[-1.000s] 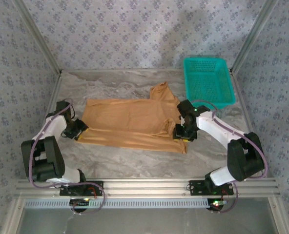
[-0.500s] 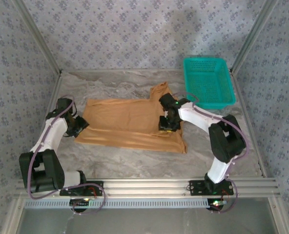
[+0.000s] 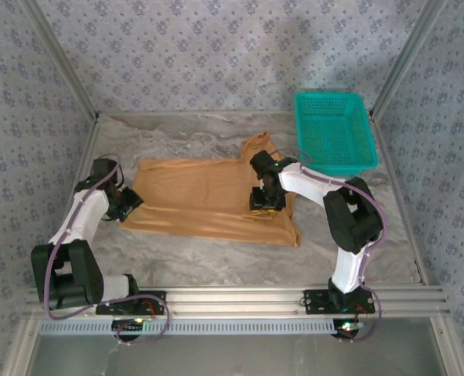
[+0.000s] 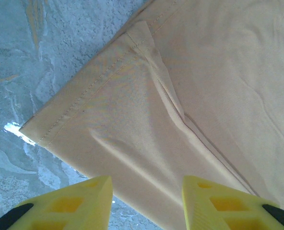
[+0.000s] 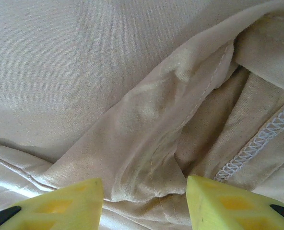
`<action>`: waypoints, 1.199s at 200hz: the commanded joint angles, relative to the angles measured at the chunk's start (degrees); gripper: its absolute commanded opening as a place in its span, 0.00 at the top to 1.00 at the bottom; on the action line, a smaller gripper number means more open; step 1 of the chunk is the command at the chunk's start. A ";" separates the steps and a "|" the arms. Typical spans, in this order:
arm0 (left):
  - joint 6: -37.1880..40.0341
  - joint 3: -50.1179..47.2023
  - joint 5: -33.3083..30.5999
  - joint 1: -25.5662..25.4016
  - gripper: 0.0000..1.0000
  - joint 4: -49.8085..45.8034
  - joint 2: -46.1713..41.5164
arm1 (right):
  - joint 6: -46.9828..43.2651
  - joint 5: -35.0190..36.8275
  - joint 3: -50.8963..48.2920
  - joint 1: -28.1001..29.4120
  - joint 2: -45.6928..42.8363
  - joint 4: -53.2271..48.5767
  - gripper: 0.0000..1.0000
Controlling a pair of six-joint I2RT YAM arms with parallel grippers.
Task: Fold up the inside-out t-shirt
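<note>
The tan-orange inside-out t-shirt (image 3: 208, 200) lies flattened across the middle of the table, one sleeve poking up toward the back at its right end. My left gripper (image 3: 124, 205) sits at the shirt's left edge, open, its yellow fingers (image 4: 79, 203) straddling the hemmed corner (image 4: 113, 124). Over the shirt's right part my right gripper (image 3: 266, 197) is open too. Between its fingers (image 5: 228, 201) lies a bunched fold with a collar-like ribbed edge (image 5: 147, 158), and a white overlock seam (image 5: 257, 143) shows to the right.
A teal basket (image 3: 334, 129) stands at the back right, just to the right of the shirt's sleeve. Patterned walls and metal frame posts close in the marble table (image 3: 216, 258) on three sides. Bare tabletop lies in front of the shirt.
The right gripper has travelled left and back, from the shirt's front-right corner onto the cloth near the sleeve. The left gripper rose slightly over the left hem.
</note>
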 commanded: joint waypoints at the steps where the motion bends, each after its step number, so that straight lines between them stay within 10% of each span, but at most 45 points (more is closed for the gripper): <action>1: -0.08 -0.17 -0.14 -0.26 0.58 -0.50 -0.12 | -0.24 0.05 0.63 0.37 1.34 -0.47 0.50; 82: -0.18 0.08 -0.23 -0.28 0.58 -0.75 -0.39 | 0.78 0.64 0.38 0.75 -0.38 -0.67 0.57; 122: 0.14 0.34 -0.52 -0.31 0.58 -0.96 -0.29 | 1.49 0.18 0.26 0.83 -1.81 -0.78 1.00; 240: 0.28 0.43 -0.34 -0.28 0.58 -0.46 0.40 | -0.70 2.46 5.06 0.94 -5.57 -5.78 1.00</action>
